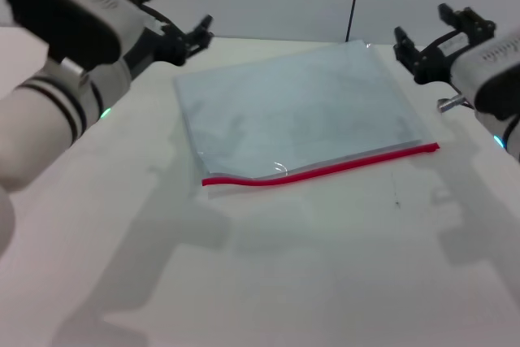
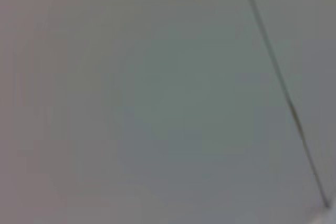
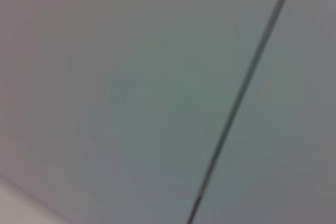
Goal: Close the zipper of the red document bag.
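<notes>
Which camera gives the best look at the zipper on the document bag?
The head view. The zipper shows there end to end, along the near edge of the document bag lying flat on the table. Both wrist views show only a blank wall with a dark line, nothing of the zipper.

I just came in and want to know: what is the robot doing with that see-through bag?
Nothing yet. The clear document bag lies flat on the white table, its zipper along the near edge. The left gripper and right gripper hover open beside its far corners, touching nothing.
</notes>
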Robot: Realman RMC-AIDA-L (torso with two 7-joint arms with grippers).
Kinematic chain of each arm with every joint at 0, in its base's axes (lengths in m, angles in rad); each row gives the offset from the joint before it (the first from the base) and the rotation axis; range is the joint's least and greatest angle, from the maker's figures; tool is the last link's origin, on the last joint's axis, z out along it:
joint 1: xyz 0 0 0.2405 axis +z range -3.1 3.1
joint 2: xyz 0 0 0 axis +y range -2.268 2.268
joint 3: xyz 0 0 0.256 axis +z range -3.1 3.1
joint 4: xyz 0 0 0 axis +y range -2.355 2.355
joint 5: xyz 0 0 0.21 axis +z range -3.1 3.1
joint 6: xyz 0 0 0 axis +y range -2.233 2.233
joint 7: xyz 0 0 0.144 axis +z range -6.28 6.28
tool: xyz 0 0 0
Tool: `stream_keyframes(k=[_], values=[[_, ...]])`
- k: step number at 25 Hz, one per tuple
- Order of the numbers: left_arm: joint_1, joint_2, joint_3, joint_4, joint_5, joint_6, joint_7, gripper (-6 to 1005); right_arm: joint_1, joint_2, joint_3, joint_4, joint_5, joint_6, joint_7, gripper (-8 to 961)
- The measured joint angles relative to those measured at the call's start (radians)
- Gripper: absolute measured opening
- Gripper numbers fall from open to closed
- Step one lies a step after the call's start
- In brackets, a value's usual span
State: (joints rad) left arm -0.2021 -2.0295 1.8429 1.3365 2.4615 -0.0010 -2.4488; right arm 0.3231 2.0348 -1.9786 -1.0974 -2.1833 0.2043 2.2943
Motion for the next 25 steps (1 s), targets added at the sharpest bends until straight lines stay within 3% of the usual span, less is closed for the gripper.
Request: stream_keyframes(k=[6, 8, 12, 18, 25], values=[[0.013, 0.000, 0.156, -0.200, -0.054, -0.483, -0.067, 864, 0.003, -0.001, -0.223, 0.154, 0.176, 0.393, 0.093, 663], [-0.003, 0.000, 0.202, -0.291, -0.055, -0.632, -0.113, 862, 0.012, -0.001, -0.249, 0.195, 0.180, 0.440, 0.144, 662], [-0.053, -0.002, 0.260, -0.448, -0.058, -0.809, -0.205, 860, 0.047, 0.001, -0.355, 0.369, 0.183, 0.635, 0.397, 661], [-0.101, -0.005, 0.287, -0.568, -0.088, -0.852, -0.305, 859, 0.093, 0.004, -0.424, 0.507, 0.270, 0.690, 0.512, 660], [-0.123, -0.005, 0.361, -0.622, -0.192, -0.857, -0.323, 859, 0.096, 0.007, -0.498, 0.534, 0.362, 0.693, 0.516, 656]])
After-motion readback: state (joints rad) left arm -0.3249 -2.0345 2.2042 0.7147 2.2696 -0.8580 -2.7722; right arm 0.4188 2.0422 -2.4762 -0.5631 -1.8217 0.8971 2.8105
